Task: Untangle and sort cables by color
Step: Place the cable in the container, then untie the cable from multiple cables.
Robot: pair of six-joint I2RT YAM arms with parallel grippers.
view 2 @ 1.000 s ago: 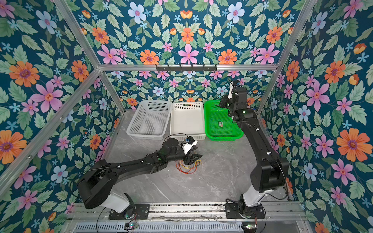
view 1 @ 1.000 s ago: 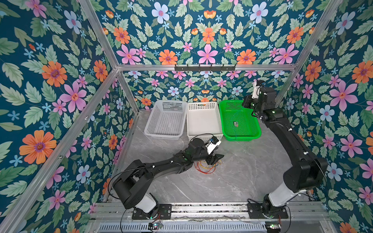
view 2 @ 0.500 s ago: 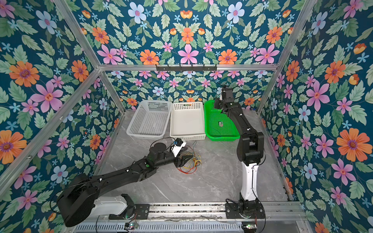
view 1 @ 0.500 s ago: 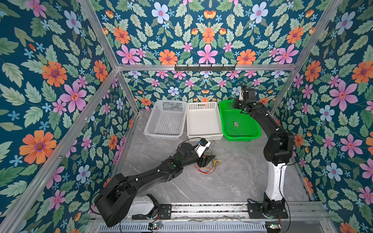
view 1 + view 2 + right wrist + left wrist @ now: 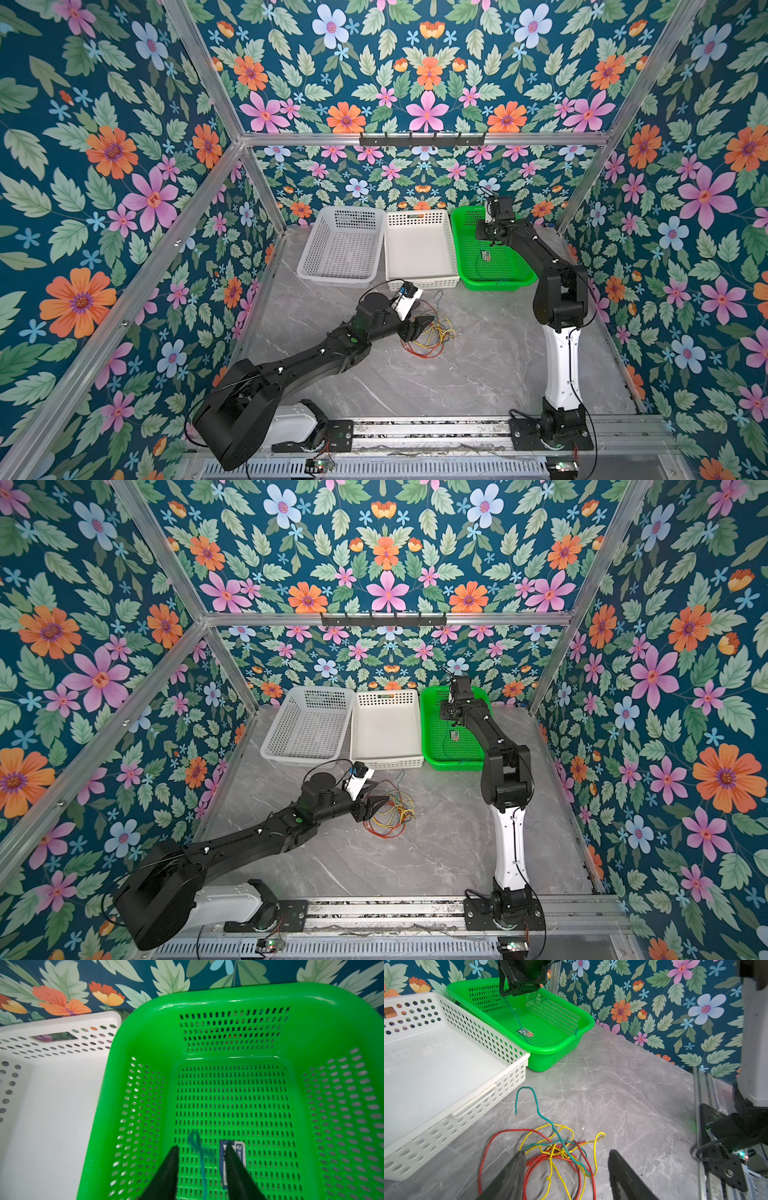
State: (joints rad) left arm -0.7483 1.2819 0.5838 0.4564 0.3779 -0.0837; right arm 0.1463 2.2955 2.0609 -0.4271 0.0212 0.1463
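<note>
Red, yellow and teal cables (image 5: 556, 1153) lie in a knot on the grey tabletop (image 5: 623, 1088), near the front of the white basket (image 5: 517, 1061). Your left end effector (image 5: 566, 1152) is partly open and holds nothing, one finger at each side of the knot. Your right end effector (image 5: 201, 1147) hangs over the green basket (image 5: 228, 997), partly open. One blurry teal cable (image 5: 202, 1167) hangs between its fingers; you cannot tell if it touches them. A sticker (image 5: 239, 1148) lies below.

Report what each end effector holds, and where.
Nothing is held. The left end effector stands open over the tangle; the right end effector is open, a teal cable loose between its jaws.
</note>
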